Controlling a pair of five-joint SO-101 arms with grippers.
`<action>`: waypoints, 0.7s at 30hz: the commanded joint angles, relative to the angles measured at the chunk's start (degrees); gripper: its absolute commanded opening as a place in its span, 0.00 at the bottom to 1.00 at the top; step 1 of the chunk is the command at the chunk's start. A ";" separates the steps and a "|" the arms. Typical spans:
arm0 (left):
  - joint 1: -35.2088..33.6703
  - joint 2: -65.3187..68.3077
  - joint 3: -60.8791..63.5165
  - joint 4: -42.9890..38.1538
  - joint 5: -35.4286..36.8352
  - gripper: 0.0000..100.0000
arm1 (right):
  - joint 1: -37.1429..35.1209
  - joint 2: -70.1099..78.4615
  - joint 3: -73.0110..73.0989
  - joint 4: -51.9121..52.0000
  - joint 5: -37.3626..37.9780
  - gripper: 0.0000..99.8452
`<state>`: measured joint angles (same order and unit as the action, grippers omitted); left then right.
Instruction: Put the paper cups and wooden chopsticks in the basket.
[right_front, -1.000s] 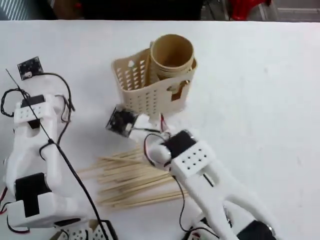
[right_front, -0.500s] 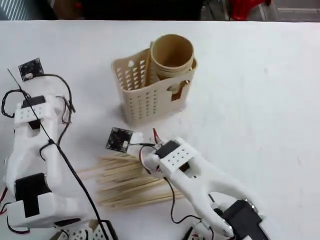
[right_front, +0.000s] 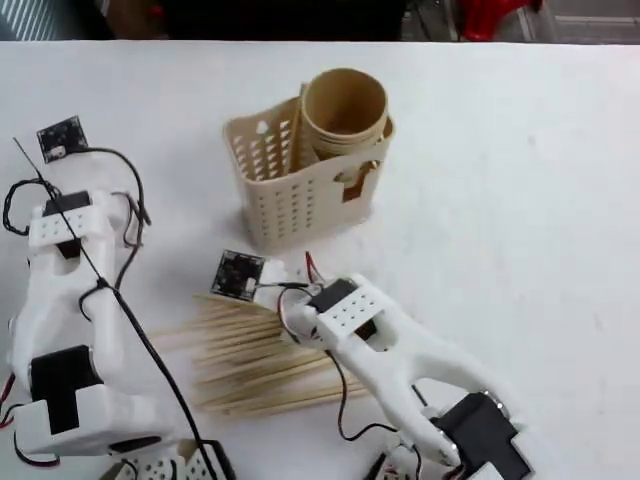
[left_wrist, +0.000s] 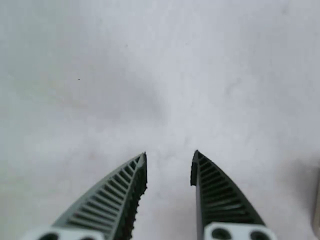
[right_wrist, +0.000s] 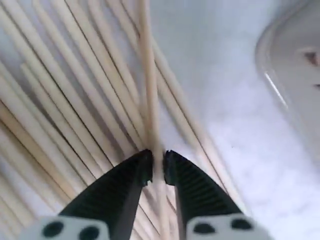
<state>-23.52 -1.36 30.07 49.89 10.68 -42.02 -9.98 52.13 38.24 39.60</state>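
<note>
Right wrist view puts our right claw (right_wrist: 157, 167) down among the chopsticks (right_wrist: 75, 100), jaws closed to a slit on one chopstick (right_wrist: 148, 75) that crosses the rest. We cannot tell where along its length the pinch sits, so we should lift slowly and watch for swing. That arm leans low just in front of the basket (right_front: 290, 205), where the cups (right_front: 345, 105) already stand. Our left claw (left_wrist: 169, 167) hangs open over bare surface (left_wrist: 200, 75), well apart from the basket.
</note>
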 joint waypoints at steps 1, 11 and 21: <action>0.75 -0.31 -0.53 -0.88 0.53 0.17 | -0.22 -1.45 -1.85 3.47 0.09 0.02; 0.75 -0.31 -0.44 -0.88 0.53 0.17 | -0.48 -31.60 -2.90 16.75 -8.44 0.02; 0.75 -0.31 -0.35 -0.88 0.53 0.17 | -0.13 -46.37 -14.95 4.44 -21.45 0.02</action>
<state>-23.52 -1.36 30.07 49.89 10.68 -42.29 -54.99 43.08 50.90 22.29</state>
